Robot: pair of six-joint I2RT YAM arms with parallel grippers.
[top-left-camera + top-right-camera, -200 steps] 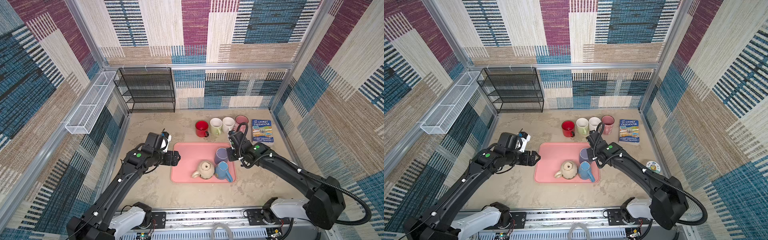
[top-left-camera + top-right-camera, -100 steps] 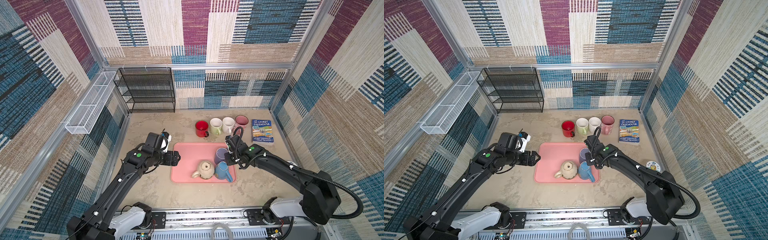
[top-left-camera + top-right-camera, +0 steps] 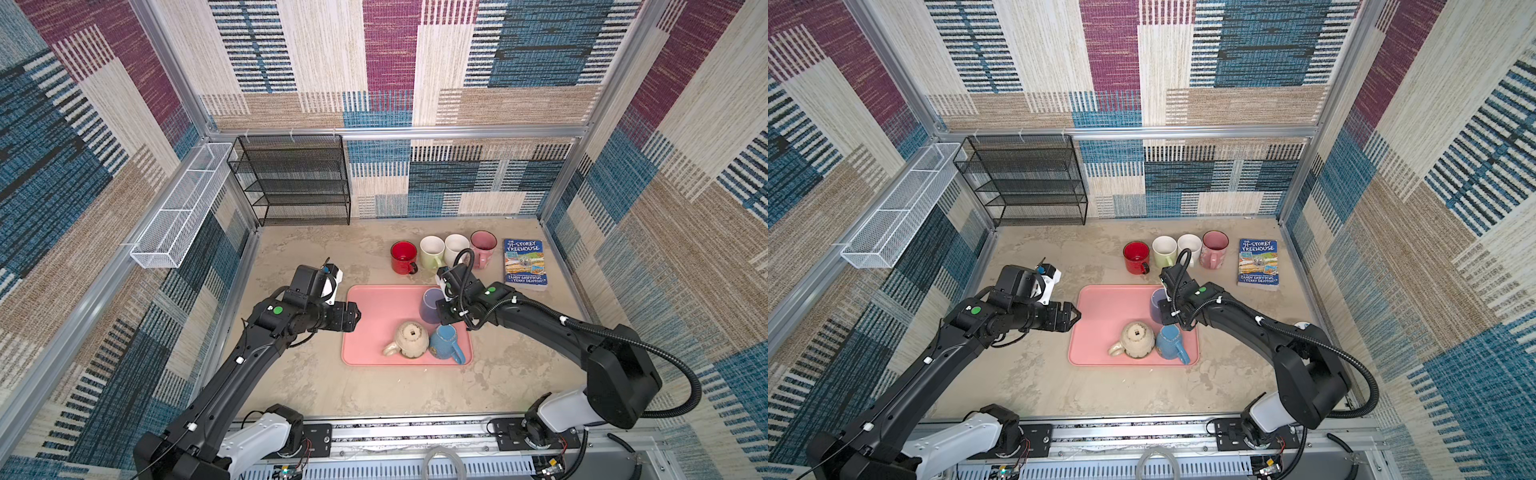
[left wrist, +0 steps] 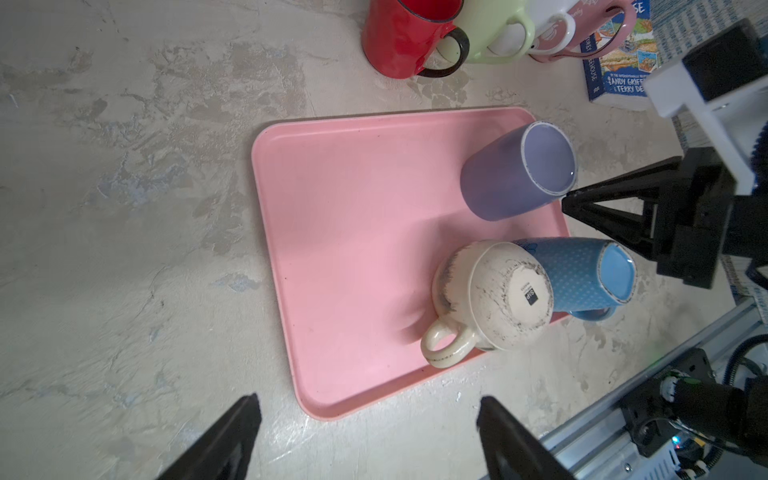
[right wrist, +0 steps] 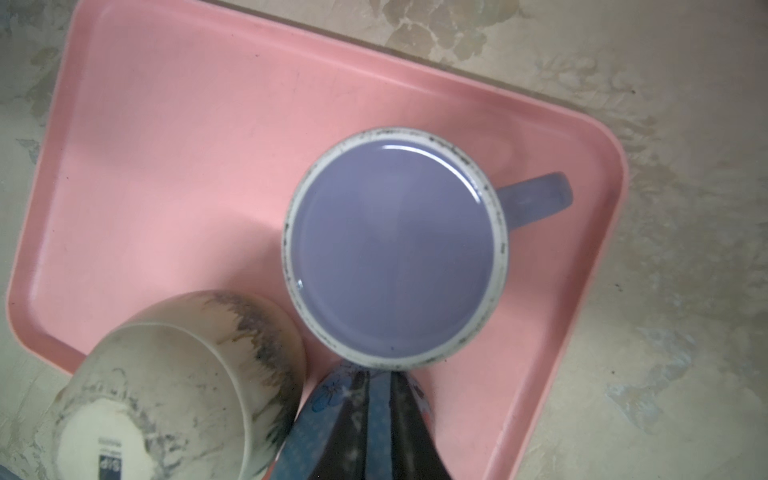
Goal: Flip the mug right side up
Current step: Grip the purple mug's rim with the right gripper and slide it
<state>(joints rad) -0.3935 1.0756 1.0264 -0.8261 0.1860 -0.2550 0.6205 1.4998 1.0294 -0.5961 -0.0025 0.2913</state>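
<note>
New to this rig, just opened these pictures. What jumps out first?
A pink tray in the middle carries a purple mug, a cream mug and a blue mug, all upside down. The right gripper, shut, sits at the purple mug's base; the left gripper hovers open by the tray's left edge.

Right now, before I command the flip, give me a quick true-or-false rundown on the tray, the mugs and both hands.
1. Purple mug, cream mug and blue mug sit upside down on the pink tray. True.
2. The left hand grips the cream mug. False: it is open and empty, at the tray's left edge in the top views.
3. The right hand is shut, its tip beside the purple mug's upturned base. True.
4. The red mug is on the tray. False: it stands upright on the table behind the tray.
</note>
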